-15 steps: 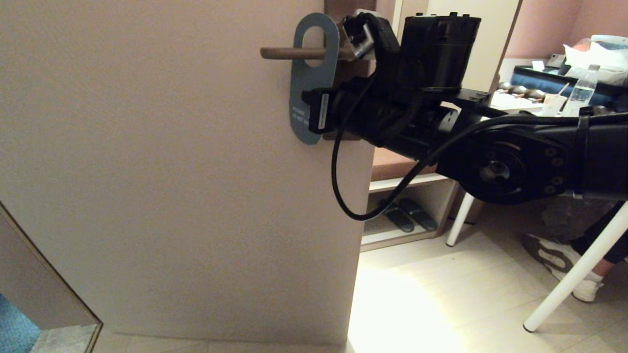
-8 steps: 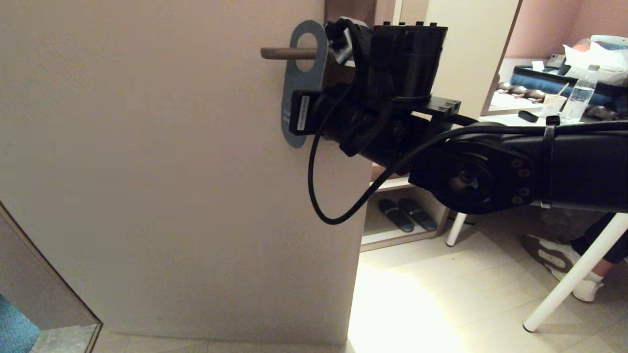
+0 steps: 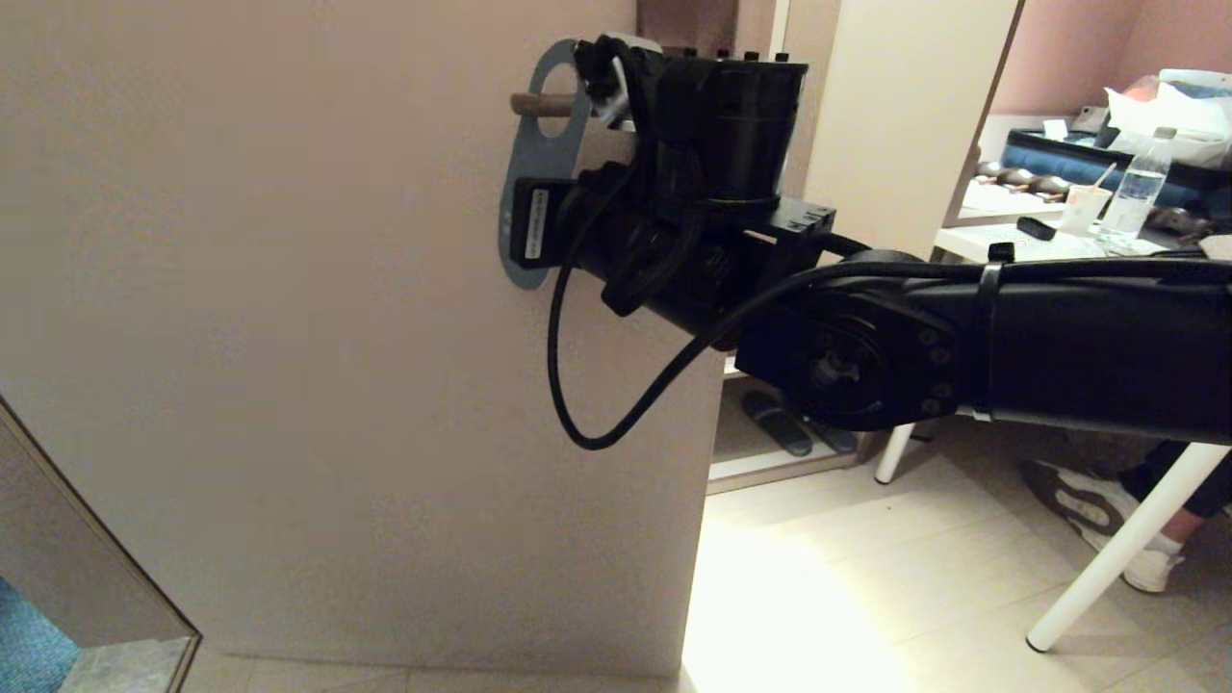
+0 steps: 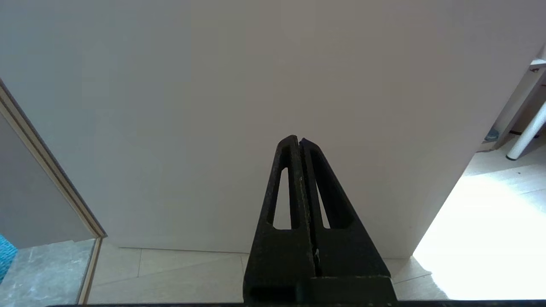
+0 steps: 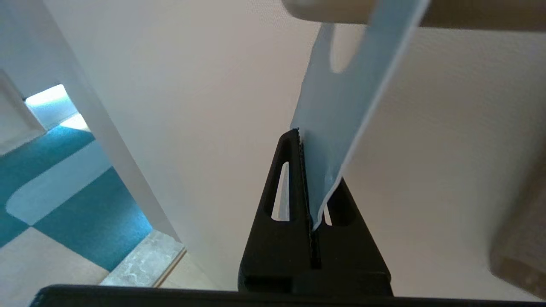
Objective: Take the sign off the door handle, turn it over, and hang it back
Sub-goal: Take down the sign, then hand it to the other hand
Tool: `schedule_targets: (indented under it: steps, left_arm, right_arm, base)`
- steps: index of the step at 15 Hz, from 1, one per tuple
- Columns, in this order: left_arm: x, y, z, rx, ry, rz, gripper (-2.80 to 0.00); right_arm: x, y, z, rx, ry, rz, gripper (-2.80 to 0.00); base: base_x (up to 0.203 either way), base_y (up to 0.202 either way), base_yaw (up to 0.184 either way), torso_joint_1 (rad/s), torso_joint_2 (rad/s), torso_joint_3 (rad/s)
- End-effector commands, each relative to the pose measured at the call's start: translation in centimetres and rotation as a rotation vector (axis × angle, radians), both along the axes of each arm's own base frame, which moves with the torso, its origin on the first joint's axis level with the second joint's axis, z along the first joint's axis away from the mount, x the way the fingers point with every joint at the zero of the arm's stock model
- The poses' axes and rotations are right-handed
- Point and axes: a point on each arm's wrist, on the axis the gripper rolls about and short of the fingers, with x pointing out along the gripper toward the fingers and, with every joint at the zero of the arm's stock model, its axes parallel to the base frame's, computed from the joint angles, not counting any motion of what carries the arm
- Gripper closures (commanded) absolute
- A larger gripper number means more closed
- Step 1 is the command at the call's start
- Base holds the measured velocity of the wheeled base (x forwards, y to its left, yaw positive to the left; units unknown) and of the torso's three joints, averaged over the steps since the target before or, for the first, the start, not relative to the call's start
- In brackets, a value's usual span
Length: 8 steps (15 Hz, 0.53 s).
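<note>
Sign [image 3: 527, 252] position: you see the blue card hanging against the pale door [image 3: 289, 337], its oval hole around the free end of the door handle [image 3: 537, 103], close to the lever's tip. In the head view only the card's upper part, left edge and rounded lower end show; the rest sits behind the black arm and its wrist camera. No lettering can be read on it.

Right gripper [image 5: 308, 170]: you find it raised to the card's lower part, with the arm reaching in across the head view from the right. In the right wrist view the fingers [image 5: 286, 187] are pressed onto the sign [image 5: 341, 106], pinching its lower portion between them. The card runs from that grip toward the handle [image 5: 332, 10], tilted rather than hanging flat on the door, with the lever passing through the hole.

Left gripper [image 4: 300, 179]: you see it only in the left wrist view, low and facing the bare door face [image 4: 213, 85], well apart from the sign. Its fingers [image 4: 283, 187] are pressed together with nothing between them.

Behind the door edge, a low shelf with dark slippers [image 3: 775, 423] and a white counter carrying a water bottle [image 3: 1136, 188] stand on the robot's right.
</note>
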Motion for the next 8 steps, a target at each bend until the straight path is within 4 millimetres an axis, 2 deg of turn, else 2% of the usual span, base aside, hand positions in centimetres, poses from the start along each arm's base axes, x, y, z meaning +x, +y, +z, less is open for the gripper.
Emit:
schedule_targets:
  steps: [1, 4, 8]
  left_arm:
    - [0.0, 0.0, 0.0, -0.001, 0.0, 0.0, 0.0]
    - [0.0, 0.0, 0.0, -0.001, 0.0, 0.0, 0.0]
    - [0.0, 0.0, 0.0, 0.0, 0.0, 0.0, 0.0]
  right_arm:
    - [0.59, 0.89, -0.86, -0.007, 0.0, 0.002, 0.0]
    - [0.94, 1.33, -1.6, -0.023, 0.004, 0.002, 0.0]
    - [1.08, 1.48, -1.51, -0.028, -0.013, 0.002, 0.0]
  base:
    - [0.0, 0.0, 0.0, 0.0, 0.0, 0.0]
    - [0.0, 0.0, 0.0, 0.0, 0.0, 0.0]
    - [0.0, 0.0, 0.0, 0.0, 0.0, 0.0]
